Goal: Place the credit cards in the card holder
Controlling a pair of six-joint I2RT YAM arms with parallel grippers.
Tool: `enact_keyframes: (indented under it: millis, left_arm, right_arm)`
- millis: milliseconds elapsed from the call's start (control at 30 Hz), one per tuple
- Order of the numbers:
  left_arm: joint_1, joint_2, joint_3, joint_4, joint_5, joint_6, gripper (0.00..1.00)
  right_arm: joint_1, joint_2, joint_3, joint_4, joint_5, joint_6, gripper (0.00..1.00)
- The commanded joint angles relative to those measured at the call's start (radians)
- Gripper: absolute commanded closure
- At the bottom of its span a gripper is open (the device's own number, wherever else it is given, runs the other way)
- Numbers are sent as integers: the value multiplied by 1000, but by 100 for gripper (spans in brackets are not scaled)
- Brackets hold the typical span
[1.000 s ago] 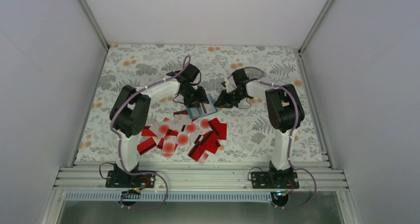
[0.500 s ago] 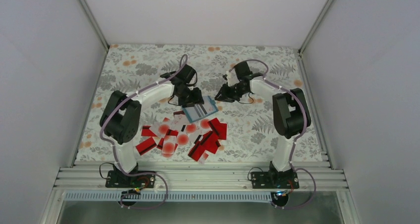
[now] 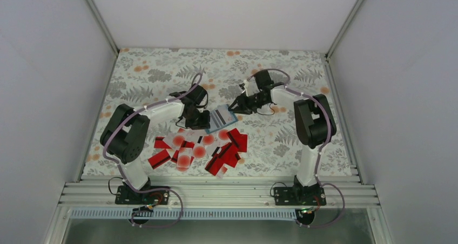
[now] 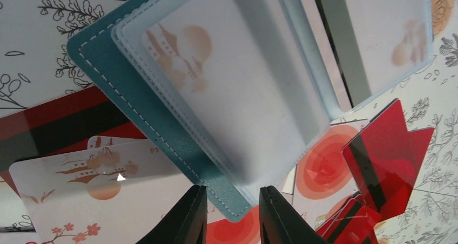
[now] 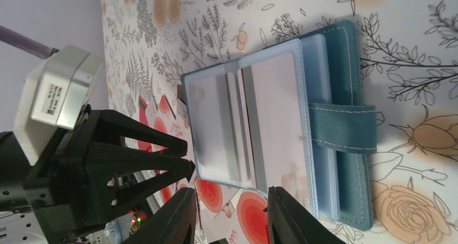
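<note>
The left pincer (image 4: 229,214) has its jaws a little apart astride the left corner of the holder (image 4: 216,93). Whether they pinch that corner or only bracket it, I cannot tell. The right pincer (image 5: 232,217) is open and holds nothing, hovering by the holder's far right end near the tab (image 5: 345,128).

The holder lies spread open in the middle of the desk (image 3: 302,136), pale inside up. The cards (image 3: 200,147) are heaped just near of it, some running under its near edge. A few sleeves (image 5: 270,109) seem to be filled already. Neither pincer has a card, so the step looks like steadying the holder before the next pick.

To do it well:

- **Hold the holder.** Keep one pincer on the cover only. A jaw lying over a sleeve mouth would block the slot.
- **Choose the card.** Send the other pincer for a card on top of the heap, ideally one with an edge propped up on its neighbours. These cards are thin and lie flat, so a jaw needs a raised edge to get under.
- **Grip it.** Take the card by a short end, leaving most of its length free.
- **Insert it.** Bring it in low, nearly flat, square to an empty sleeve's mouth, and slide rather than press down.

The holder is light and will probably skate or fold if it is pushed while unheld.
</note>
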Motion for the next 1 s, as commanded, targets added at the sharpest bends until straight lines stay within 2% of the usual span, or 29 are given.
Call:
enact_keyframes:
  millis: [0, 400, 967]
  left_arm:
    - [10, 8, -15, 47, -6, 40, 75]
    - [22, 79, -1, 58, -2, 73, 77]
    - [30, 104, -1, 62, -2, 90, 78]
  right_arm:
    - [12, 58, -1, 36, -62, -5, 66]
    - [16, 120, -8, 43, -48, -17, 66]
    - [8, 94, -31, 39, 49, -53, 62]
